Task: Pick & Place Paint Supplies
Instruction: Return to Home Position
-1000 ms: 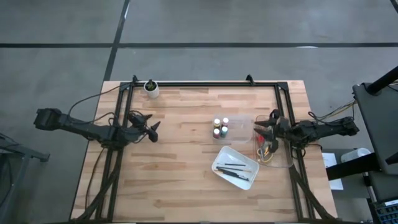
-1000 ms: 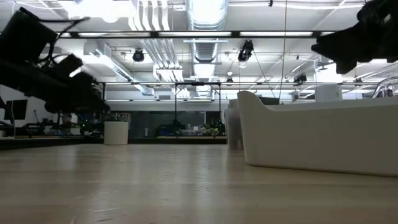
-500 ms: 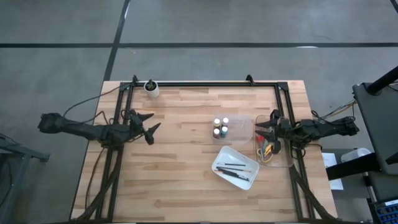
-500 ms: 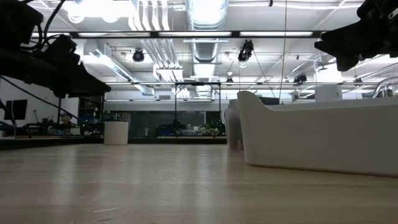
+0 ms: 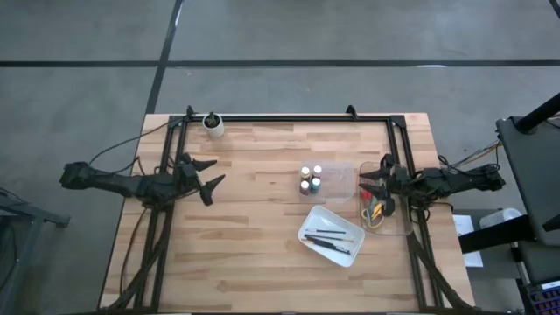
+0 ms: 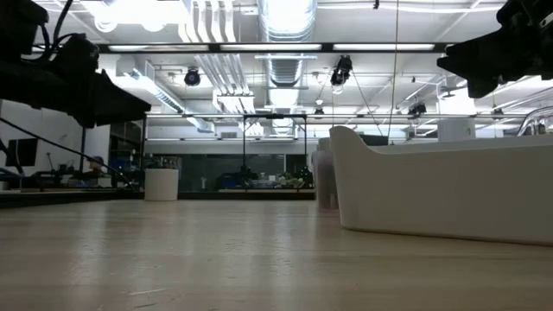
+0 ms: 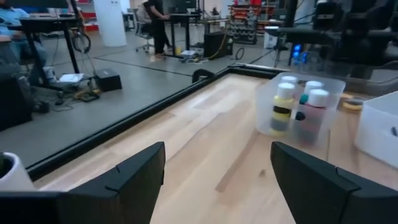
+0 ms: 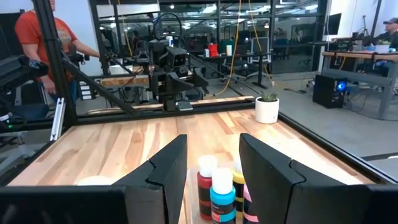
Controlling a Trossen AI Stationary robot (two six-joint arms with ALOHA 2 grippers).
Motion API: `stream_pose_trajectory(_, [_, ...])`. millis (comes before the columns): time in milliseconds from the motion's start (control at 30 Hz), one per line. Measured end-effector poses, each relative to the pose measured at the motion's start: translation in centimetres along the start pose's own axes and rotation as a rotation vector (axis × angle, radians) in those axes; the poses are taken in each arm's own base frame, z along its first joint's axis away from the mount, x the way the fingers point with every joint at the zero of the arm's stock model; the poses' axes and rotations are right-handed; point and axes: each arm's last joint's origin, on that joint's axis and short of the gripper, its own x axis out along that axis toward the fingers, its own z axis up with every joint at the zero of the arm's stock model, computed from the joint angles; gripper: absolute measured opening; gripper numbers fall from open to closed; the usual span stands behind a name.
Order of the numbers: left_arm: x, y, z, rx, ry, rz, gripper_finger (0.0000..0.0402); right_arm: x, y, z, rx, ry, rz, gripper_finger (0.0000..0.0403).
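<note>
Four paint bottles point(image 5: 311, 179) with pale caps stand upright in a clear box at mid-table; the right wrist view shows them as red, teal, yellow and pink point(image 8: 214, 186). Thin dark brushes point(image 5: 328, 236) lie in the white tray point(image 5: 308, 229). Scissors point(image 5: 376, 208) with yellow, red and green handles lie in a clear bin near the right edge. My left gripper point(image 5: 213, 171) hovers open over the table's left part, pointing at the bottles point(image 7: 298, 109). My right gripper point(image 5: 366, 180) hovers open over the left part of the scissors bin.
A small white cup point(image 5: 213, 124) with a plant stands at the far edge, left of centre. A black frame point(image 5: 289, 117) runs along the far edge and both sides. Bare wood lies between my left gripper and the bottles. People stand in the room beyond the table.
In the low view my left gripper has risen a little and come from a downward tilt to nearly level, and its arm has drawn in toward the table. It stays open. The right arm and the supplies have kept still.
</note>
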Motion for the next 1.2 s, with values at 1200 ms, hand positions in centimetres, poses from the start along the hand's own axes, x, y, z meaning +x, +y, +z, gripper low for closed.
stream_pose_trajectory(1200, [-1.8,1.3,1.7,-0.237,-0.004,-0.022,0.0296,0.0,0.0,-0.2,0.012,0.023,0.007,0.0143])
